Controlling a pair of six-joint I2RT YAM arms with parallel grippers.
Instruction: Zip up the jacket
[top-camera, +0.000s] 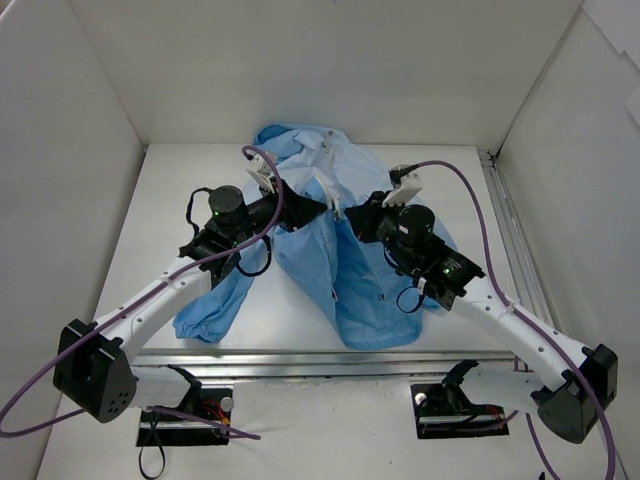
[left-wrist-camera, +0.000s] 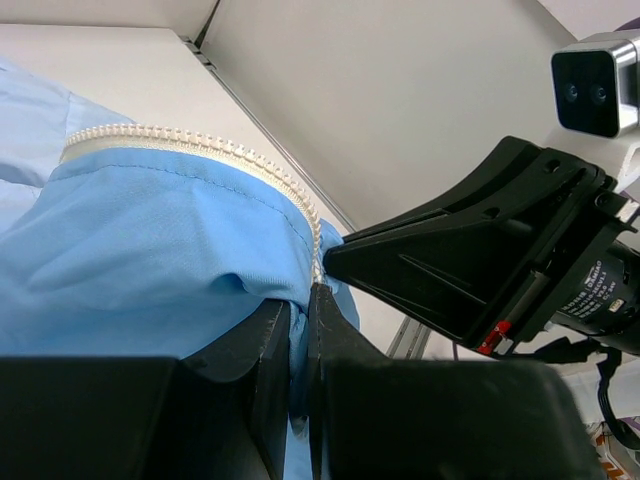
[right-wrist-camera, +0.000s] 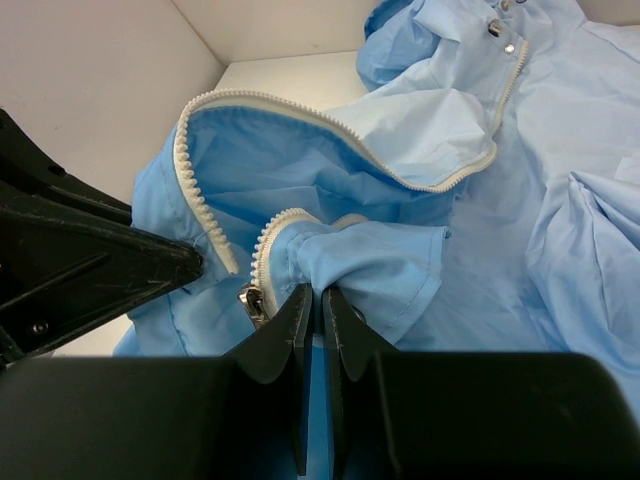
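Note:
The light-blue jacket (top-camera: 370, 290) lies crumpled mid-table, its front lifted between my two grippers. My left gripper (top-camera: 322, 207) is shut on a fold of jacket fabric (left-wrist-camera: 150, 250) just below one white zipper edge (left-wrist-camera: 200, 142). My right gripper (top-camera: 352, 213) is shut on the other front edge (right-wrist-camera: 380, 265), right beside the metal zipper slider (right-wrist-camera: 252, 300). The two rows of white teeth (right-wrist-camera: 215, 215) stand apart and unjoined. The two grippers nearly touch; the right one's finger (left-wrist-camera: 450, 260) shows in the left wrist view. The left one's finger (right-wrist-camera: 90, 270) shows in the right wrist view.
White walls enclose the table on three sides. An aluminium rail (top-camera: 508, 235) runs along the right side and another (top-camera: 340, 362) along the front edge. A sleeve with a gathered cuff (top-camera: 205, 322) hangs toward the front left.

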